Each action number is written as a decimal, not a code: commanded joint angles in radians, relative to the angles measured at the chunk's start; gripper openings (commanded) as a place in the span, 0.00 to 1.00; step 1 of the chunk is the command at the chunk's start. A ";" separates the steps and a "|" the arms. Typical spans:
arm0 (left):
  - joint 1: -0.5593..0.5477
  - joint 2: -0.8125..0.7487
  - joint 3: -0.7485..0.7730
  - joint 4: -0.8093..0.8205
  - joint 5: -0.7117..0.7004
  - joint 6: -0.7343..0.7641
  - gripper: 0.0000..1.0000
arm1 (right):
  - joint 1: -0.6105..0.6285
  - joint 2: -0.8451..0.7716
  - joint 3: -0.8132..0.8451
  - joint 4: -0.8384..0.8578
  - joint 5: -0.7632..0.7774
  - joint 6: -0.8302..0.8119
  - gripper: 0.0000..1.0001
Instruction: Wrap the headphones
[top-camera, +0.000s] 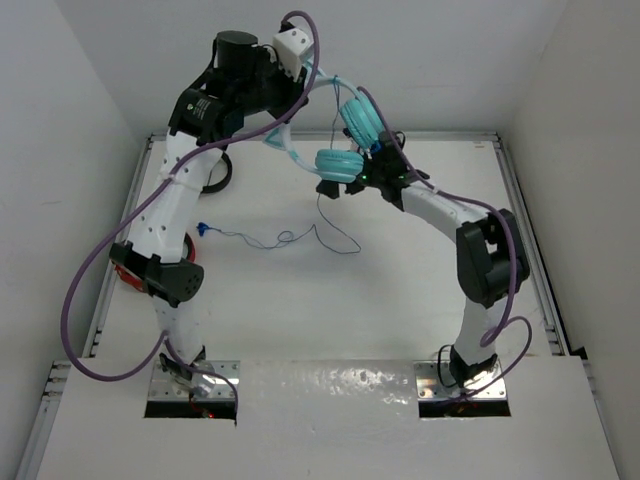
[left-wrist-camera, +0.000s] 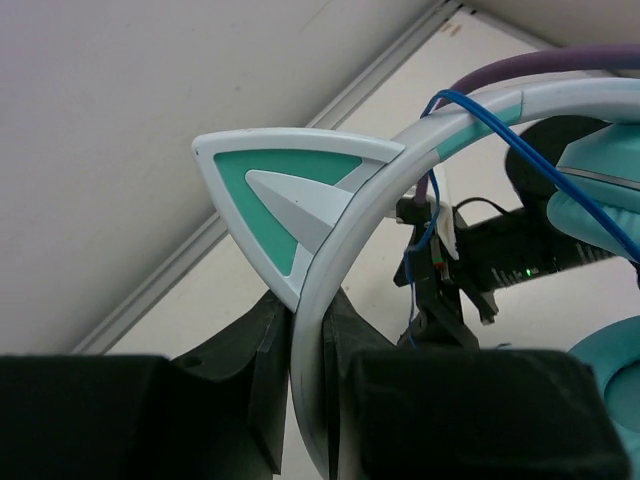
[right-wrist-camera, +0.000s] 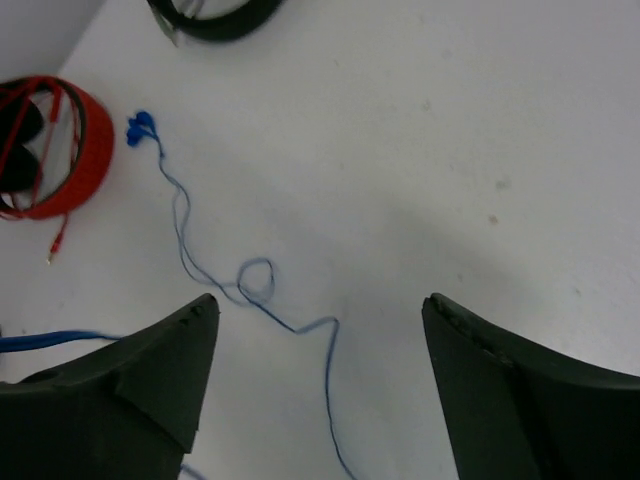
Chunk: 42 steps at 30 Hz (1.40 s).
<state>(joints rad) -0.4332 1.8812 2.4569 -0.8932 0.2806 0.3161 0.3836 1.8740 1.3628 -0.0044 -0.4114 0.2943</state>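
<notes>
Left wrist view: fingers of the left gripper pinched nearly closed on the pale headband of the headphones, just below a teal cat ear, with a blue strand of the cable draped across the band further up. Seen from the right wrist: right gripper gaping wide and holding nothing, pointed mostly sideways, with the loose run of thin cable and its small loop on the table ahead and below, the blue plug well off toward the red headphones and the black headphones. From above: headphones held aloft at the back of the table, turquoise earcups hanging below the raised left gripper, right gripper just beside the lower cup, cable dropping from there to the tabletop and trailing leftward to the plug. Judged mid-wrap, with most of the cable slack on the table. Next move likely calls for lowering the open right fingers onto the slack, closing on it, then carrying it up and round the headband, with the left hold kept steady and the thin cable clear of snags.
</notes>
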 joint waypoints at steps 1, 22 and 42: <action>-0.007 -0.028 0.027 0.080 -0.126 -0.003 0.00 | 0.029 0.077 0.024 0.315 0.042 0.078 0.84; 0.019 -0.025 -0.007 0.091 -0.208 -0.017 0.00 | -0.095 -0.171 -0.424 0.176 0.100 -0.046 0.83; 0.059 -0.019 -0.111 0.154 -0.354 -0.124 0.00 | 0.014 0.048 -0.415 0.294 0.181 0.092 0.00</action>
<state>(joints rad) -0.4160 1.8858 2.3569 -0.8604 -0.0219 0.2756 0.3931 1.9617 0.9611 0.3443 -0.2317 0.3580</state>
